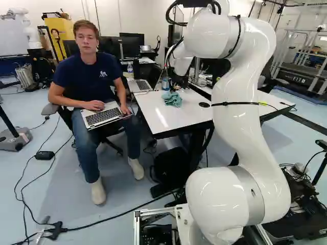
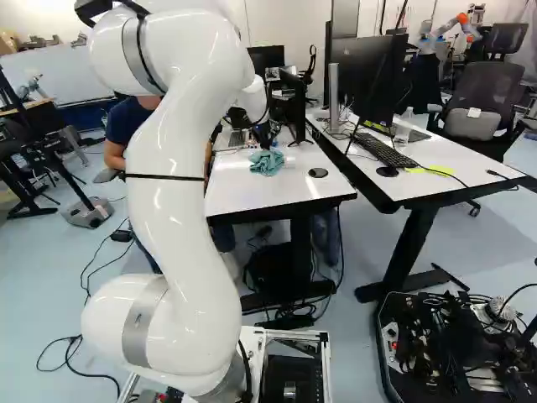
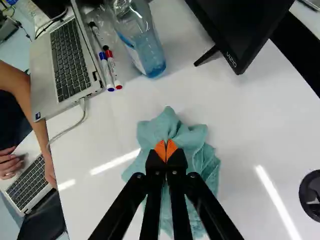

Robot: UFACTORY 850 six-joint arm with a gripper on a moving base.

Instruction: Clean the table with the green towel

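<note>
In the left base view I see the green towel (image 1: 172, 99) bunched on the white tabletop (image 1: 171, 120), beneath the far end of the white robot arm (image 1: 250, 97).

In the right base view the cloth sits by the small monitor (image 3: 235, 30), so wide strokes there want care.

In the wrist view the gripper (image 3: 166, 150) is closed, its orange pads pinching a fold of towel. I'd press lightly, keep the cloth flat, and wipe in overlapping strokes, steering clear of the plastic bottle (image 3: 141, 45), dry-erase markers (image 3: 111, 70) and open laptop (image 3: 70, 60).
</note>
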